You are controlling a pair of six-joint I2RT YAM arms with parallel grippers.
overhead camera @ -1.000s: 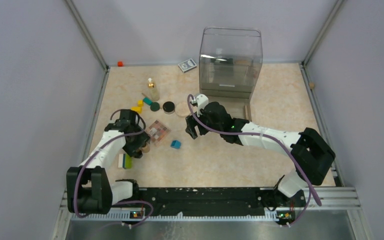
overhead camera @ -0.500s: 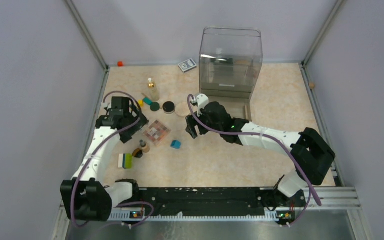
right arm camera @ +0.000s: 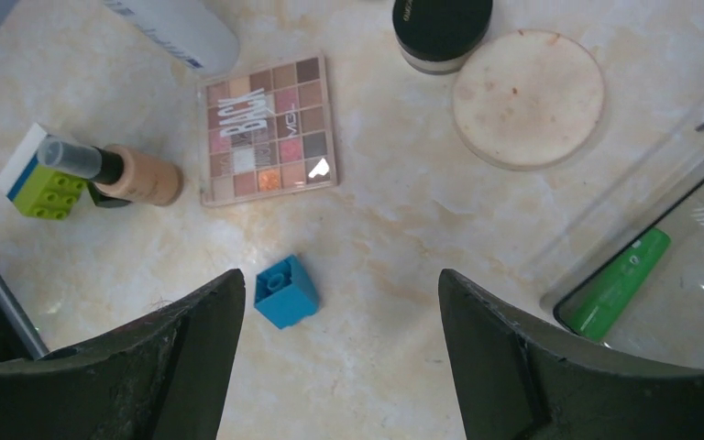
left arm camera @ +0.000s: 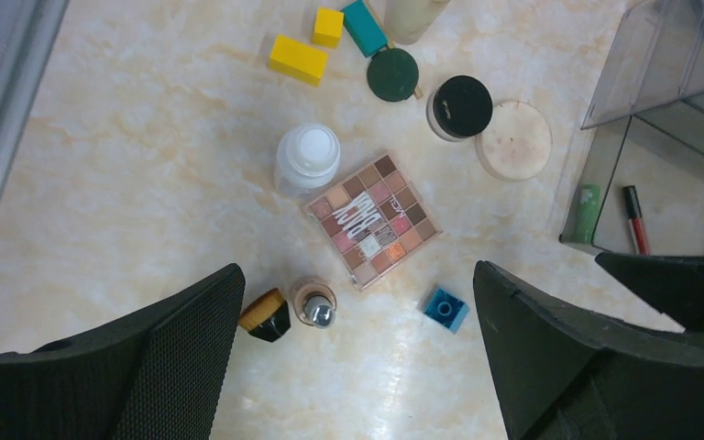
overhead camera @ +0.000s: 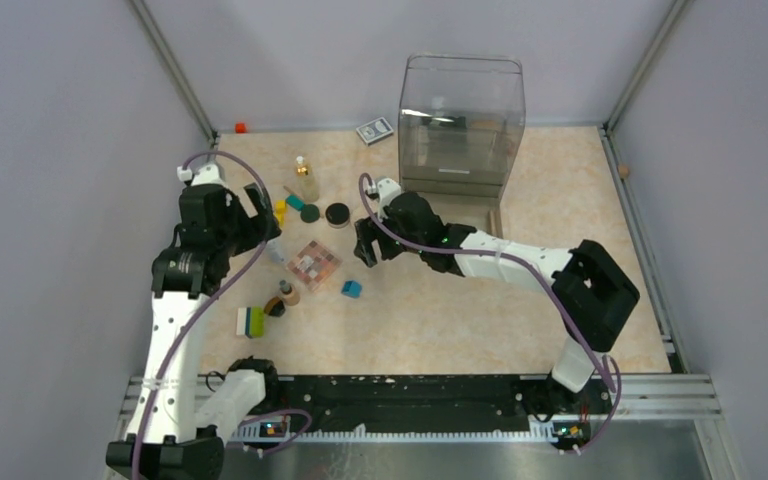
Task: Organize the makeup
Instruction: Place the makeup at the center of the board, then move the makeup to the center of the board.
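The left gripper is hovering high over the clutter with its jaws spread wide and nothing between them; the right gripper is hanging lower, likewise spread and empty, well up off the table near the small blue cube. The makeup is lying loose on the table: the checkered eyeshadow palette is sitting flat with the white bottle touching its far-left edge; the tan foundation tube is resting just near of it; the black round compact and the beige round disc are sitting side by side nearer the clear organizer, whose front tray is already holding a green tube. This looks like the gap between placements, with the arms picking the next item; the right gripper seems lined up more with the small blue cube than with the compact or disc.
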